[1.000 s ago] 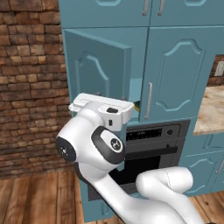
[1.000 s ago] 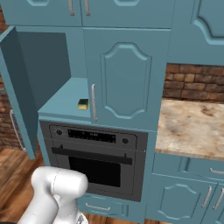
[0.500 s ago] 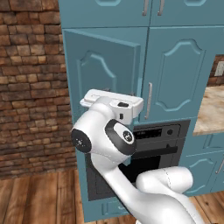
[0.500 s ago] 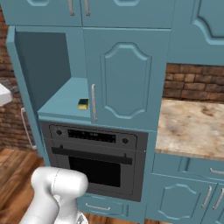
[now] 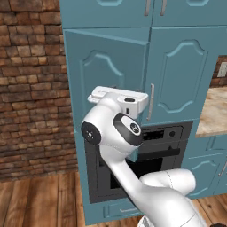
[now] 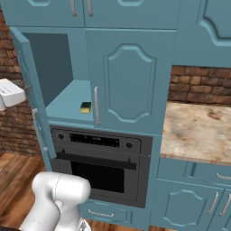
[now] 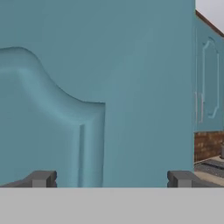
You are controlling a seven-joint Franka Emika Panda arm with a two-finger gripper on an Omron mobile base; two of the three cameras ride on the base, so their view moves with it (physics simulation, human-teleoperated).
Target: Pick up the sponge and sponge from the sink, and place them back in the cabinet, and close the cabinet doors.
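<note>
The gripper [image 7: 112, 178] faces the outer panel of the left cabinet door [image 5: 106, 71], fingers spread wide and holding nothing, probably so the hand can push the door shut. One sponge [image 6: 85, 107] sits on the shelf [image 6: 65, 103] inside; the other isn't clear to me. The right door [image 6: 128, 79] is closed.

Teal cabinet shelf [image 6: 67, 103] above oven: one sponge [image 6: 85, 107] near front edge.
</note>
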